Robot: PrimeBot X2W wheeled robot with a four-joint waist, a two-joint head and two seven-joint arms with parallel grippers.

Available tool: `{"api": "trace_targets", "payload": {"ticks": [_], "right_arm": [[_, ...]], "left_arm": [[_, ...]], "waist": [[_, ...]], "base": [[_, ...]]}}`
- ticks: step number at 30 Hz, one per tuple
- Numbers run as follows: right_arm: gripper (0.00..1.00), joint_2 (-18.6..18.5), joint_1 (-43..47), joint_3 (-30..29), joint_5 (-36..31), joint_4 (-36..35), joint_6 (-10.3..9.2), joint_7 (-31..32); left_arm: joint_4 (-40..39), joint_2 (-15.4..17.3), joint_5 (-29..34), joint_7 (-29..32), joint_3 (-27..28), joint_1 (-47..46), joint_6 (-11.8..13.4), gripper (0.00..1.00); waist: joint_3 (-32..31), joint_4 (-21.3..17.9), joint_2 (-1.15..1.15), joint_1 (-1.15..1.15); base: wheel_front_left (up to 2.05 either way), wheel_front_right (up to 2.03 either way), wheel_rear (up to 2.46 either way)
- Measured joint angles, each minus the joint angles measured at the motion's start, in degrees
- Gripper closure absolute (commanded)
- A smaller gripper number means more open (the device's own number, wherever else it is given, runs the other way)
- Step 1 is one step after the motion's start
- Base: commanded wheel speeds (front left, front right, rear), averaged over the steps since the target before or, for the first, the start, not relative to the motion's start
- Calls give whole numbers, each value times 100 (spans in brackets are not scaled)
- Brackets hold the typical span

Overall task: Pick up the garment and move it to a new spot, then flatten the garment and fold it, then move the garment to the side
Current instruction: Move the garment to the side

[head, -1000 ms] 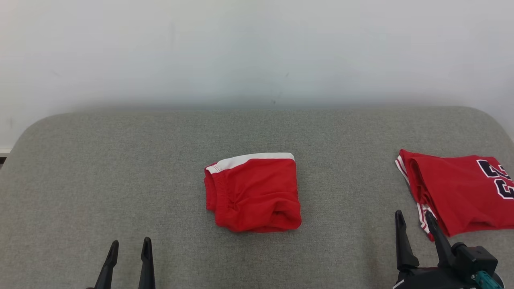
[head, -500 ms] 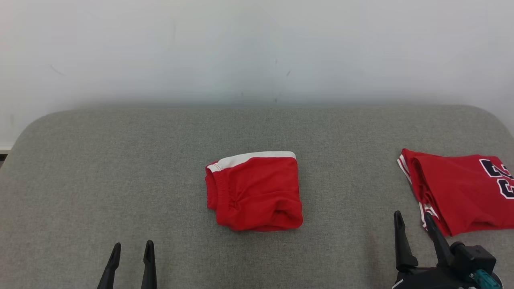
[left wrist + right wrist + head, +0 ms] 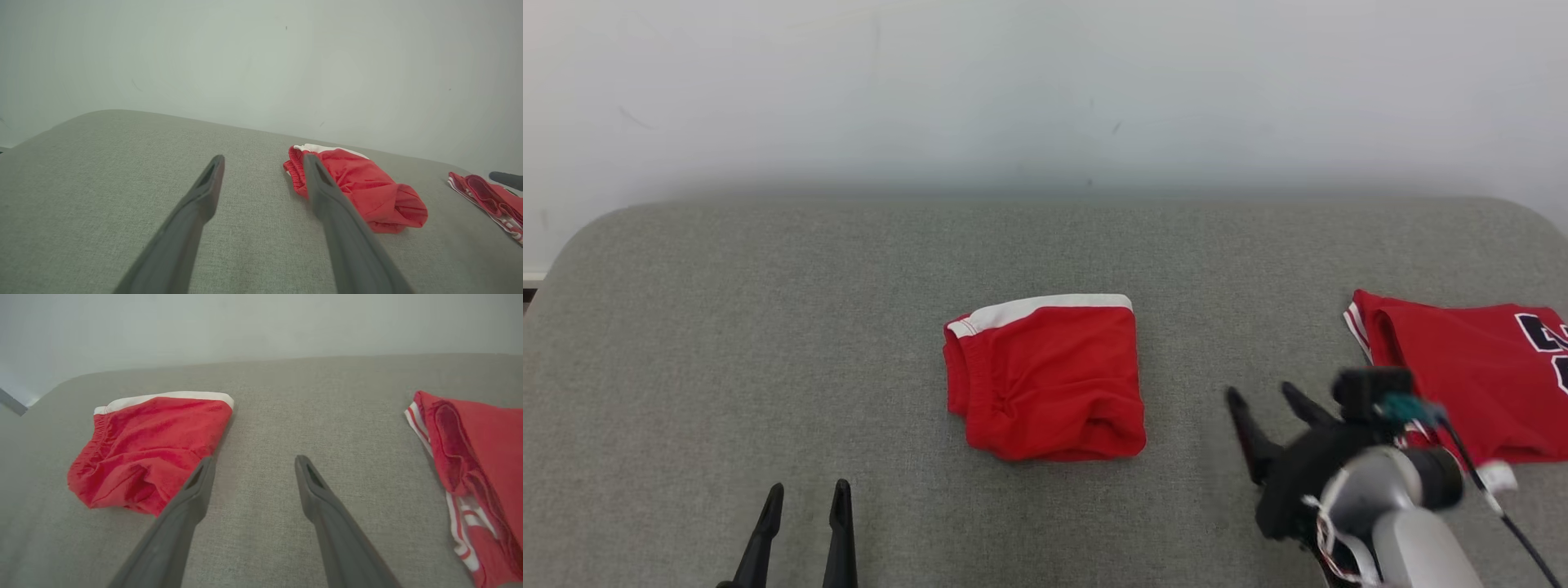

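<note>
**Both pincers spread and empty; red shorts lie folded at mid-frame**

At the bottom left of your head view, the left gripper (image 3: 808, 487) pokes up from the frame's edge. Its two dark fingers are apart with nothing between them, well clear of any cloth. At the lower right, the right gripper (image 3: 1263, 392) sits higher in the frame, tilted up and to the left on its pale forearm. Its fingers are also spread and hold nothing. It hangs over bare fabric between the two pieces of clothing.

Further up, at the centre of the frame, you see the red shorts (image 3: 1045, 376) folded into a compact, roughly square bundle on the grey padded surface (image 3: 727, 327). A white band runs along their top edge, the gathered waistband faces left, and a soft fold bulges at their lower right corner.

At the right edge, cut off by the frame, lies a red jersey (image 3: 1462, 367) with dark numerals and striped trim on its left side. It is well apart from the shorts.

Beyond the surface's rounded far edge, a plain white wall (image 3: 1013, 82) fills the top of the frame.
</note>
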Motion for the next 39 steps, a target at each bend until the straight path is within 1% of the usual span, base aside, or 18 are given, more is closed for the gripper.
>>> {"api": "trace_targets", "payload": {"ticks": [2, 4, 7, 10, 12, 15, 18, 28, 35, 39], "right_arm": [[0, -11, -330, 347, 157, -109, 0, 913], [0, 11, -731, 586, 81, -207, 0, 1763], [0, 5, -1259, 616, -47, -219, 0, 2786], [0, 3, -1612, 432, -30, -22, 0, 3374], [0, 1, -1753, 254, -20, 201, 0, 3589], [0, 3, -1886, -21, -75, 579, 0, 3720], [0, -1, -2051, -235, -168, 949, 0, 3705], [0, 4, -2585, -559, -254, 1965, 0, 3285], [0, -3, -2921, -626, -233, 2707, 0, 2987], [0, -22, -3093, -522, -235, 3012, 0, 2852]], "left_arm": [[-8, -3, 0, 0, -38, -7, 0, 0], [-12, -5, 0, 0, -93, -31, 0, 0], [-3, -12, -1, 0, -165, -103, 0, 0], [2, -19, -7, 0, -289, -184, 0, 0], [25, -30, -19, 0, -354, -239, -8, 0], [40, -30, -41, 0, -425, -262, -8, 0], [66, -35, -63, 0, -456, -288, -8, 0], [87, -24, -142, 0, -549, -538, -8, 0], [169, -33, -208, 0, -688, -702, -8, 0], [190, -38, -221, 0, -687, -736, -8, 0]], "waist": [[34, 26, 0, 0], [90, 51, 0, 0], [164, 128, 0, 0], [237, 253, 0, 0], [287, 357, 0, 0], [370, 522, 0, 0], [475, 677, 0, 0], [864, 1093, 0, 0], [1125, 1282, 0, -1], [1234, 1340, 0, -1]], "base": [[0, 0, 0], [0, 0, 0], [0, 0, 0], [0, 0, 0], [0, 0, 0], [0, 0, 0], [0, 0, 0], [0, 0, 0], [0, 0, 0], [0, 0, 0]]}}
